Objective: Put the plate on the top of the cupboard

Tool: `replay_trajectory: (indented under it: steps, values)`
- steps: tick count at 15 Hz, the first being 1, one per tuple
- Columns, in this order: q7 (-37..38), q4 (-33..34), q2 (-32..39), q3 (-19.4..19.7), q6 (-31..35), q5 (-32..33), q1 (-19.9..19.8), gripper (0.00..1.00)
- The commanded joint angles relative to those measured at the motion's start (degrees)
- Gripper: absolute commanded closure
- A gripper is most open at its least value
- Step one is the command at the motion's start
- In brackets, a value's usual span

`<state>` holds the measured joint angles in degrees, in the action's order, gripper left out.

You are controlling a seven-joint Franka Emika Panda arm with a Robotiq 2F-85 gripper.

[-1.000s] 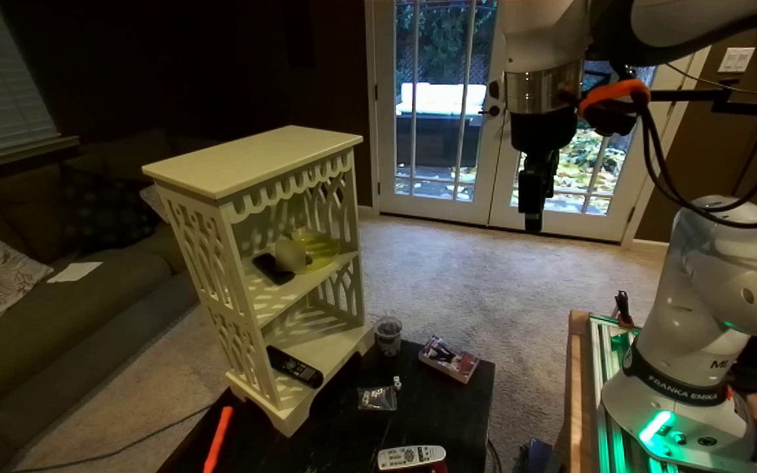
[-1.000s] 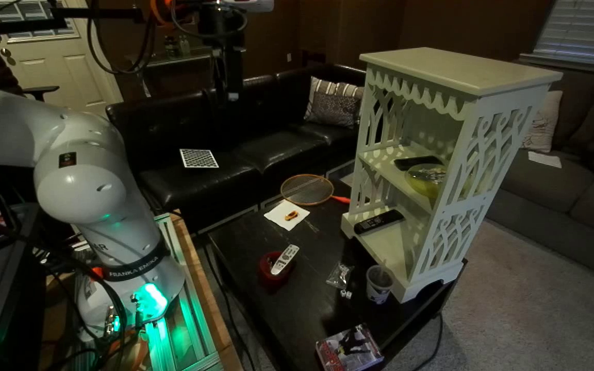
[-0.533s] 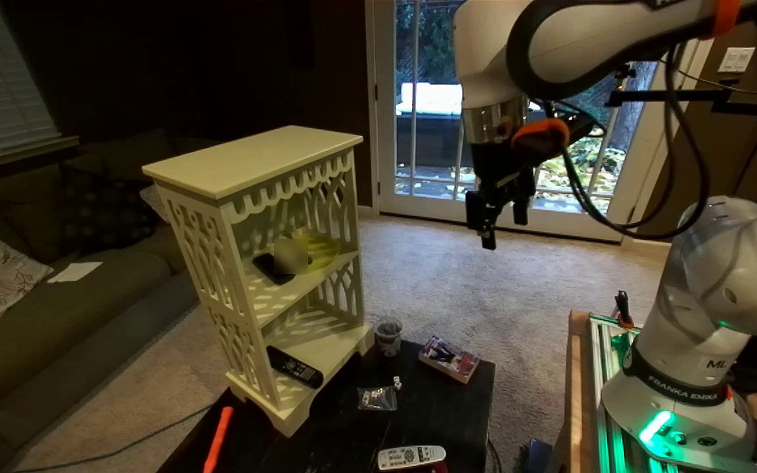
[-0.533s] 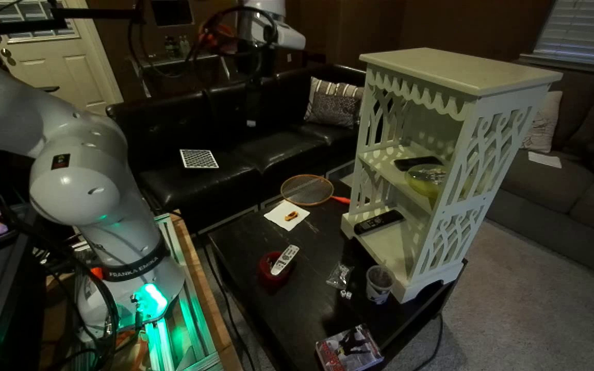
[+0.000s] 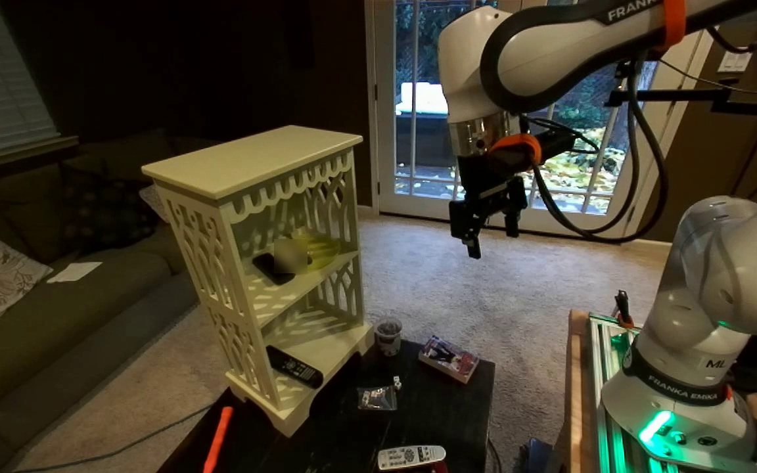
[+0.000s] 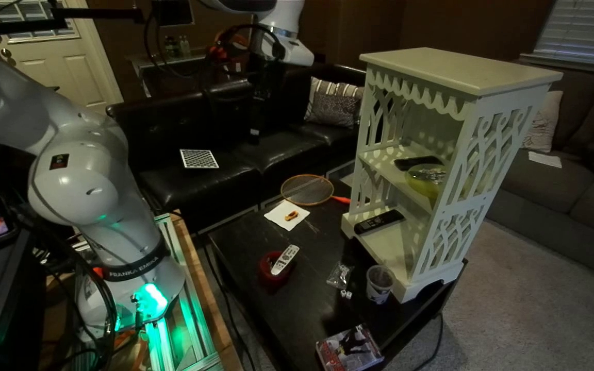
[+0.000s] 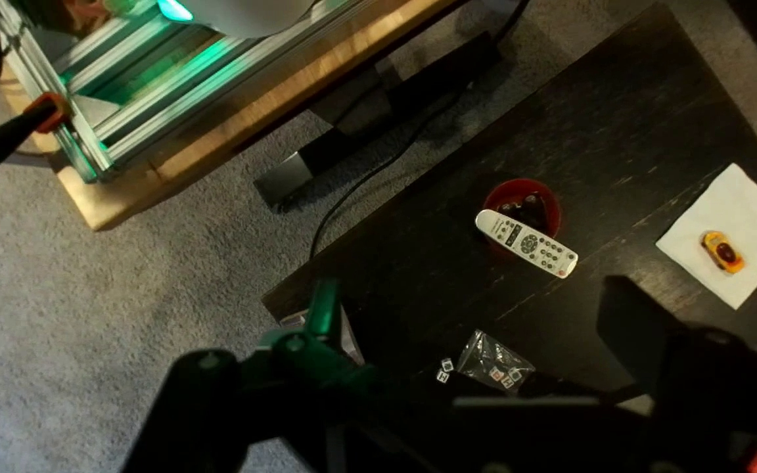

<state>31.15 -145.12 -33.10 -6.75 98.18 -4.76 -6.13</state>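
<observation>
The yellow-green plate (image 5: 324, 255) lies on the cupboard's upper open shelf, and it also shows in an exterior view (image 6: 421, 181), partly behind the lattice side. Something shiny shows in it; a blurred patch hides part of it. The cream cupboard (image 5: 253, 161) stands upright on the low black table; its flat top (image 6: 462, 69) is bare. My gripper (image 5: 493, 238) is open and empty, in the air apart from the cupboard, with its fingertips pointing down. In the wrist view my gripper (image 7: 474, 315) has its fingers wide apart above the table; the plate is out of view there.
A dark flat object (image 6: 416, 163) lies beside the plate. A black remote (image 5: 294, 366) lies on the lower shelf. The black table (image 6: 297, 309) holds a cup (image 6: 379, 284), a box (image 6: 349, 348), a red bowl with a white remote (image 6: 284, 259), a small bag (image 7: 493, 361) and a racket (image 6: 307, 189).
My gripper has moved towards the cupboard and lower, and the wrist has turned so that both fingers now show apart. The plate and cupboard have not moved.
</observation>
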Motion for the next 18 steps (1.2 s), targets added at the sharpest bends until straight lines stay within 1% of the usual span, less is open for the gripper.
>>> replay_trajectory:
  steps: [1, 4, 7, 8, 9, 12, 13, 15, 18]
  values:
    - [6.0, 2.5, 7.5, 1.6, 3.1, -2.7, -2.5, 0.00]
    - [9.7, 2.6, 13.2, 3.9, 8.3, -4.8, -3.5, 0.00]
    - [14.0, 2.9, 19.3, 5.5, 13.2, -9.0, -2.8, 0.00]
    - [15.8, 3.2, 21.1, 5.7, 13.9, -10.6, -2.4, 0.00]
    - [12.4, 1.1, 16.9, 6.2, 12.8, -7.1, -2.4, 0.00]
    - [14.6, 2.3, 21.0, 6.5, 14.0, -8.7, -1.9, 0.00]
    - [17.0, 2.2, 20.5, 7.3, 15.8, -12.9, -2.1, 0.00]
    - [18.0, 2.3, 21.3, 8.4, 19.0, -16.2, -2.4, 0.00]
    - [19.1, 1.1, 21.2, 9.7, 26.0, -20.9, -2.3, 0.00]
